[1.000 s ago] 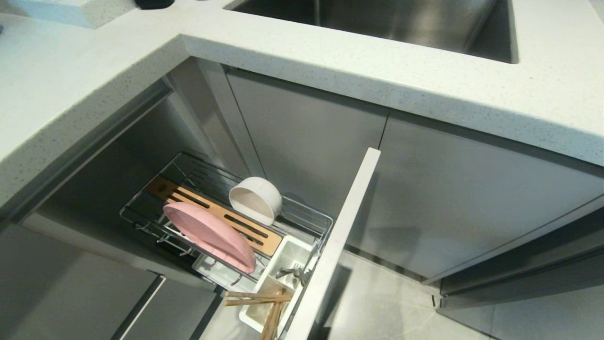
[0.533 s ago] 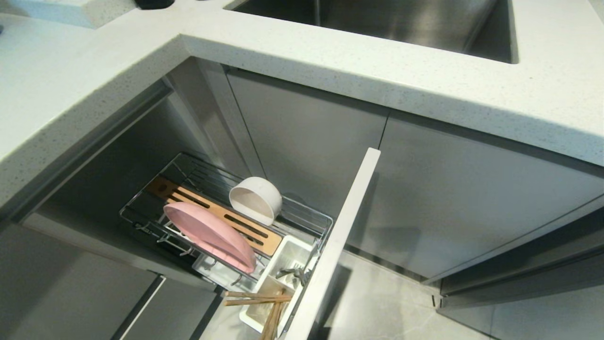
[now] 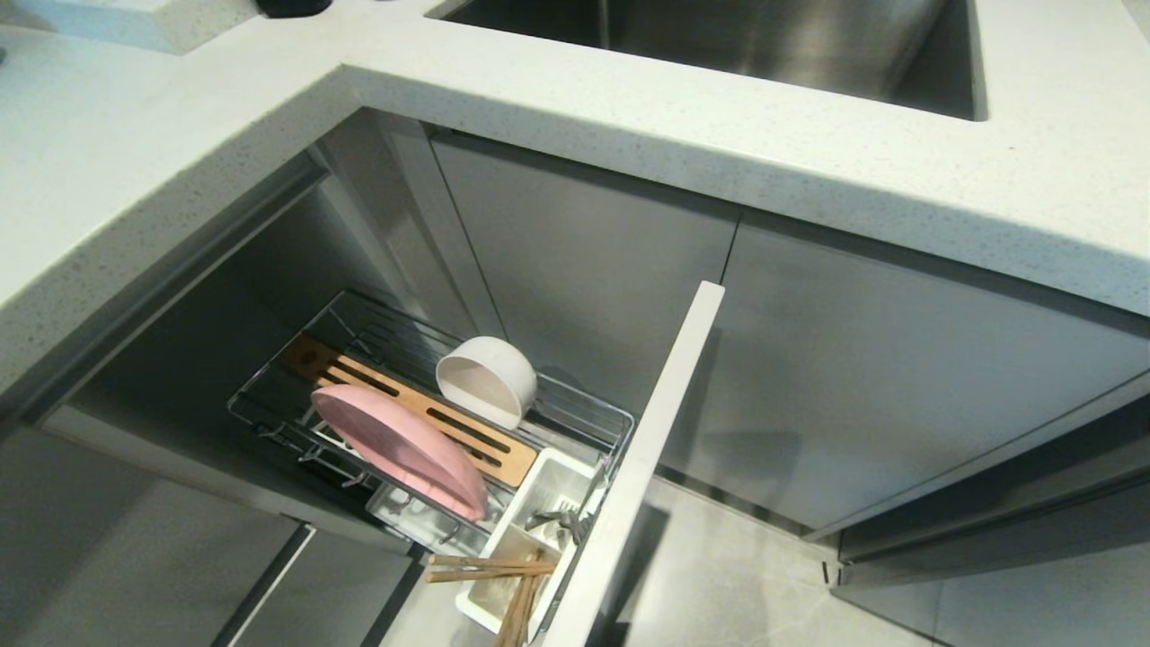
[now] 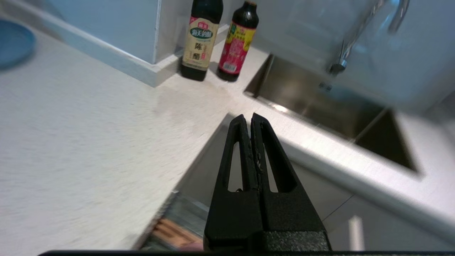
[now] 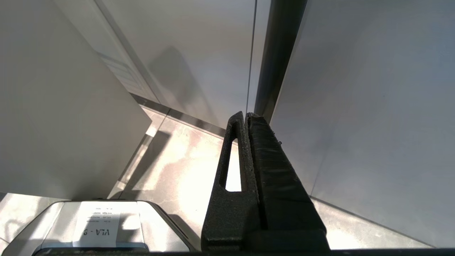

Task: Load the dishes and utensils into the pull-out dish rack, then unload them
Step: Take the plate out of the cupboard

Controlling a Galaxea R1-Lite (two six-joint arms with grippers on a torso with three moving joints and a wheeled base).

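We see neither arm in the head view; only the wrist views show the grippers. The left gripper [image 4: 251, 119] has its fingers pressed together with nothing between them, and it hangs above the inner corner of the counter [image 4: 89, 142], with two dark bottles [image 4: 202, 39] at upper centre of that frame, a sink [image 4: 312, 103] to the right and a blue plate [image 4: 14, 42] cut off at the upper left edge. Blur smears the tap and the wall behind the sink, and at the bottom edge only a sliver of the rack's wooden strip shows beside the gripper body. The right gripper [image 5: 245, 115] is likewise closed and empty, low by grey cabinet doors [image 5: 373, 106] and pale floor [image 5: 185, 160]. In the head view the rack [image 3: 575, 409] stands pulled out at lower centre, beneath the counter's overhang, and its back end runs into shadow. The pink plate [image 3: 400, 449] stands on edge along the rack's left side, covering part of the wooden strip [image 3: 449, 422]; the white bowl [image 3: 487, 379] lies on its side just behind, mouth toward lower left. In the caddy [image 3: 561, 476] the spoon [image 3: 555, 519] is hard to make out, and the chopsticks [image 3: 490, 568] run off the bottom edge. The rack's front panel [image 3: 660, 431] rises diagonally to the right; beyond it lies open floor.
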